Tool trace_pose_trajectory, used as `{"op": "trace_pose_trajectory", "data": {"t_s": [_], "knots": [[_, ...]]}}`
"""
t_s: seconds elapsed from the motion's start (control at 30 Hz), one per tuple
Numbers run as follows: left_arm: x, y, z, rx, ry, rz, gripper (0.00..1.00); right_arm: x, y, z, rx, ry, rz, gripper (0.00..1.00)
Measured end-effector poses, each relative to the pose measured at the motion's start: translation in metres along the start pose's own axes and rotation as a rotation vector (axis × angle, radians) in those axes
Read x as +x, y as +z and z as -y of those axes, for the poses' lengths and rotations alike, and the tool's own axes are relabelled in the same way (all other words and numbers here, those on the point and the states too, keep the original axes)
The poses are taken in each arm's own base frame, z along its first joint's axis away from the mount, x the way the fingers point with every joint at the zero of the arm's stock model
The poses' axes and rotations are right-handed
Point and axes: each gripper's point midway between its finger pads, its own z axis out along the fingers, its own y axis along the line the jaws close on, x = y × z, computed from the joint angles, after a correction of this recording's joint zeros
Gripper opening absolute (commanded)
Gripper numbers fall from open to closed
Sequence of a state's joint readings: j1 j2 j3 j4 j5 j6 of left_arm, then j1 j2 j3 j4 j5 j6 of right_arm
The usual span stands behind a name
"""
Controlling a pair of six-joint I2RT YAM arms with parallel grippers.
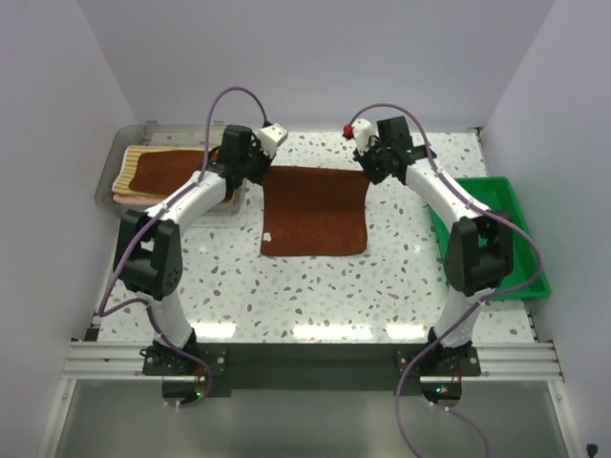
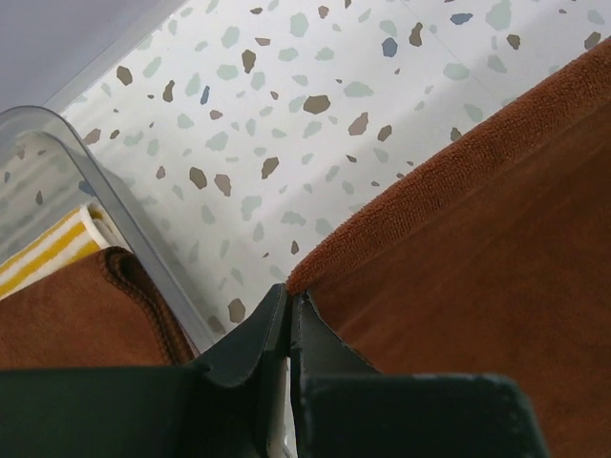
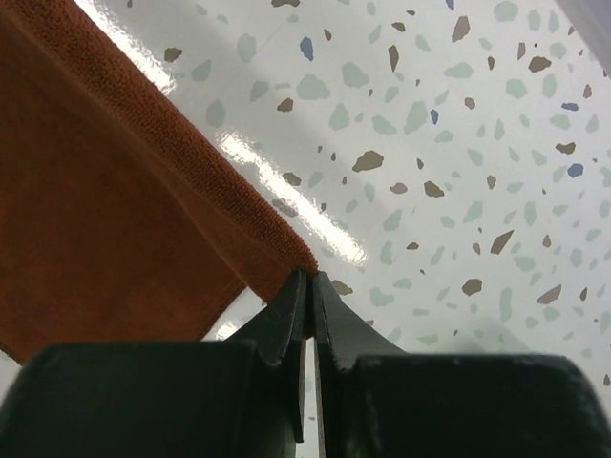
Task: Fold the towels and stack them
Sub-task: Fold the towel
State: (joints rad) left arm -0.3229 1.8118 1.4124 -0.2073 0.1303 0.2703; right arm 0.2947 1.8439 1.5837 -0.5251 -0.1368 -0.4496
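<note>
Rust-brown towel (image 1: 315, 212) lies spread at the centre of the speckled table (image 1: 315, 296). Left gripper (image 2: 289, 296): jaws closed, pinching its 11 o'clock corner. Right gripper (image 3: 310, 277): jaws closed, pinching its 1 o'clock corner.

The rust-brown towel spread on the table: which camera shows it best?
Top external: the spread rust-brown towel shows nearly whole, its far edge held up. Left wrist gives only one corner, pinched in the shut left gripper; right wrist only the other, pinched in the shut right gripper.
</note>
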Motion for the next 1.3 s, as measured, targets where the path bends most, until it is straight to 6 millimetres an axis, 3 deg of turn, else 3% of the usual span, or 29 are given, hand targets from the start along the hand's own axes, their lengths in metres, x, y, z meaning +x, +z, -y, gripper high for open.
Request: {"op": "trace_pose_trajectory", "data": {"t_s": [0.27,0.6,0.9,1.3], "knots": [[0.039,-0.001,0.024,0.066,-0.061,-0.054,0.0,0.036,0.009,-0.014,-0.022,0.009,-0.075,0.0],[0.051,-0.026,0.045,0.116,-0.162,-0.061,0.0,0.053,-0.006,-0.044,-0.064,0.026,-0.14,0.0],[0.088,-0.035,0.063,0.149,-0.232,-0.14,0.0,0.094,-0.01,-0.081,-0.103,0.099,-0.256,0.0],[0.099,-0.042,0.075,0.178,-0.289,-0.16,0.0,0.103,-0.011,-0.083,-0.076,0.177,-0.292,0.0]]}}
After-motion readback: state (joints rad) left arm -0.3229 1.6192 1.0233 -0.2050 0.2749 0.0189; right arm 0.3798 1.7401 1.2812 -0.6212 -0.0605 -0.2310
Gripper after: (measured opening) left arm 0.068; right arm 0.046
